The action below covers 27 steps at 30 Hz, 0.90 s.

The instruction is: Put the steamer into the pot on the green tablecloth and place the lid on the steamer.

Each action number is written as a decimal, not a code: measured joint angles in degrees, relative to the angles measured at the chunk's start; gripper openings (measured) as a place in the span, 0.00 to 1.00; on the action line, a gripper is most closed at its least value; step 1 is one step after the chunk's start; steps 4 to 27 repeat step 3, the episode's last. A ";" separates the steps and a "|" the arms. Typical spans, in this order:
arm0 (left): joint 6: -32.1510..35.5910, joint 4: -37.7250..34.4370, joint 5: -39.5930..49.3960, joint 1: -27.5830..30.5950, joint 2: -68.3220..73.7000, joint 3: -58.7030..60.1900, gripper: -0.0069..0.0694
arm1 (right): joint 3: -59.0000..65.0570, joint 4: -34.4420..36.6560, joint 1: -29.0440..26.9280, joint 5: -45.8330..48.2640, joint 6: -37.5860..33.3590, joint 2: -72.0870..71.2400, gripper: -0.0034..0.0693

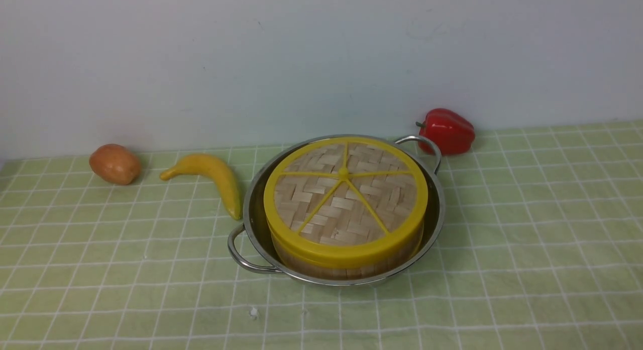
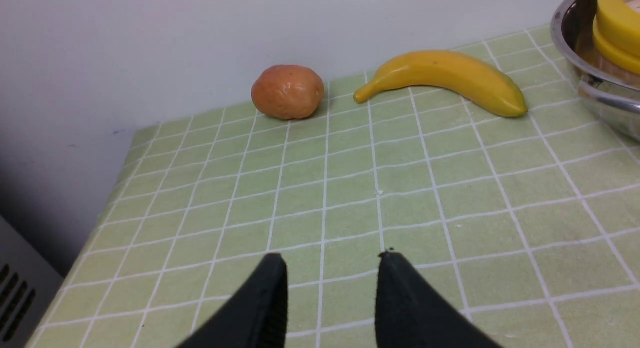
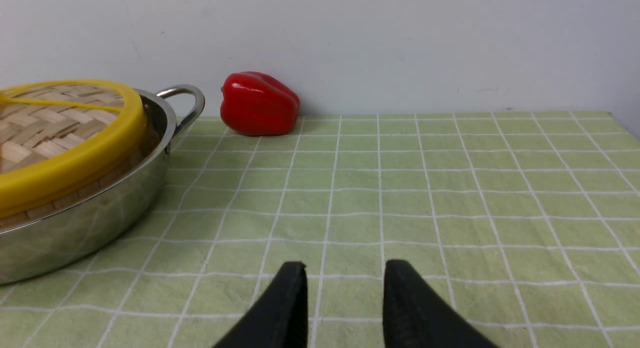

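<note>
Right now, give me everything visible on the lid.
The lid is a flat round disc of woven pale bamboo strips with a yellow plastic-looking rim, yellow spokes and a small centre knob. It sits level on top of the steamer, which stands inside the pot. Only the steamer touches it; no gripper is near.

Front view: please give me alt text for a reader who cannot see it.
A shiny steel pot sits on the green tablecloth holding the bamboo steamer, with the woven lid on top. A banana and a brown potato-like item lie to its left; a red bell pepper sits behind its right. No gripper is visible.
</note>
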 joint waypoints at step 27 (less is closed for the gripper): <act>0.00 0.00 0.00 0.00 0.00 0.00 0.41 | 0.00 0.00 0.00 -0.04 0.00 0.00 0.38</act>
